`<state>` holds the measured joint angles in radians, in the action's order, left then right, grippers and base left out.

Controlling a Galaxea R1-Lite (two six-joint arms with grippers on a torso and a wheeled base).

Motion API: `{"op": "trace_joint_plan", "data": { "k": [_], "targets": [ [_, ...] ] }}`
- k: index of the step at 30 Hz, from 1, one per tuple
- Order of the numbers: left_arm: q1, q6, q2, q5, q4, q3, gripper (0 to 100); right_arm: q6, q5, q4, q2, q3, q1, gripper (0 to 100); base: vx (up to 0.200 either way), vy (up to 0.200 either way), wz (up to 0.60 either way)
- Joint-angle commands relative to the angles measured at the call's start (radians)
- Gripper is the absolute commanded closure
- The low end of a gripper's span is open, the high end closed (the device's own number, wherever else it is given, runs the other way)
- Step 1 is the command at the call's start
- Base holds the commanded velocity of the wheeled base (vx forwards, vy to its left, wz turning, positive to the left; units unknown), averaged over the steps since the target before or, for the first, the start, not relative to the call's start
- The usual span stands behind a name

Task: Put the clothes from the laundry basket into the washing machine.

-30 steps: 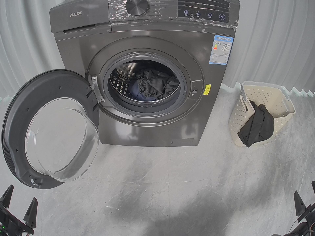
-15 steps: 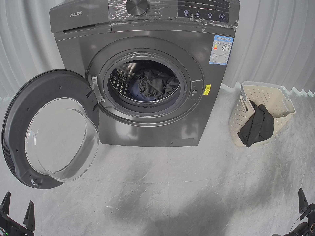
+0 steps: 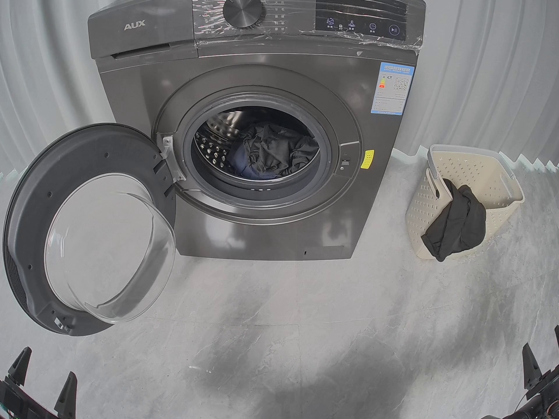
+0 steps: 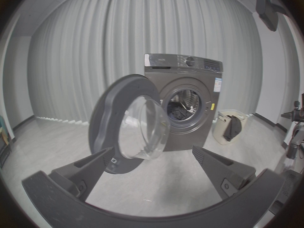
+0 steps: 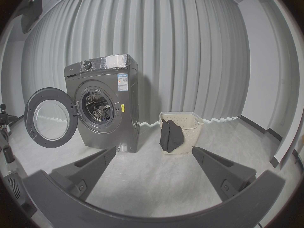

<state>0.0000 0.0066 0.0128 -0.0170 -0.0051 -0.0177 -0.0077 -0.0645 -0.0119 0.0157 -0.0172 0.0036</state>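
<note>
A grey front-loading washing machine (image 3: 256, 59) stands ahead with its round door (image 3: 87, 228) swung wide to the left. Dark and blue clothes (image 3: 271, 149) lie in the drum. To the machine's right sits a cream laundry basket (image 3: 489, 176) with a dark garment (image 3: 457, 222) draped over its front rim. My left gripper (image 3: 43, 376) is low at the near left, open and empty. At the near right my right gripper (image 3: 544, 353) is also open and empty. Both wrist views show the machine (image 4: 182, 102) (image 5: 101, 102) and basket (image 4: 221, 127) (image 5: 190, 127) well ahead of the open fingers.
Pale marbled floor (image 3: 291, 333) stretches between me and the machine. White pleated curtains (image 3: 495, 59) hang behind. The open door (image 4: 126, 124) juts out toward my left side, taking up floor room there.
The left gripper dipped slightly lower and shifted right. The right gripper shifted a little right and came back. Clothes, basket and door stayed put.
</note>
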Motion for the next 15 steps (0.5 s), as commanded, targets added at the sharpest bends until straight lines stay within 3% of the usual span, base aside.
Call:
{"op": "trace_joint_plan", "data": {
  "k": [1,10,15],
  "targets": [
    [-0.002,-0.008,-0.013,0.011,0.013,0.016,0,0.021,0.005,0.030,-0.002,-0.015,0.001,0,0.000,-0.200,0.00],
    [-0.002,-0.025,-0.013,0.020,0.010,0.018,0,0.021,-0.092,0.023,0.000,-0.009,-0.001,0,0.000,-0.200,0.00],
    [-0.002,-0.023,-0.013,0.019,0.010,0.018,0,0.031,-0.026,0.023,-0.002,-0.010,0.003,0,0.000,-0.200,0.00]
  ]
}}
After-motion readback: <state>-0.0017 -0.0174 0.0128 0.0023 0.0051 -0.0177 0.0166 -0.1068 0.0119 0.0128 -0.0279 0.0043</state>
